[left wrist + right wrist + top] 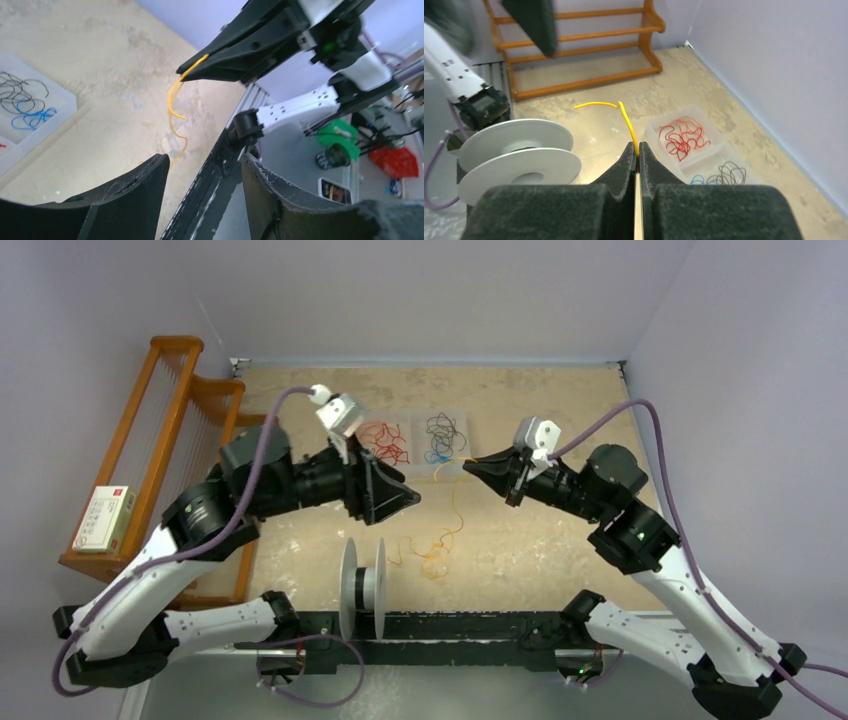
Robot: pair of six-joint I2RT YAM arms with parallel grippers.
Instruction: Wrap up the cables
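One yellow cable (457,502) is pinched tight by the right gripper (472,467), up beyond the white spool (363,588) and to its right. The other yellow cables (435,560) are seen lying just right of the spool. The left gripper (402,502) is held wide and empty beyond the spool.

Risk: the strand could be pulled from the pads if it's snagged on the pile. Whether its lower end is tangled w/ the pile can't be made out.
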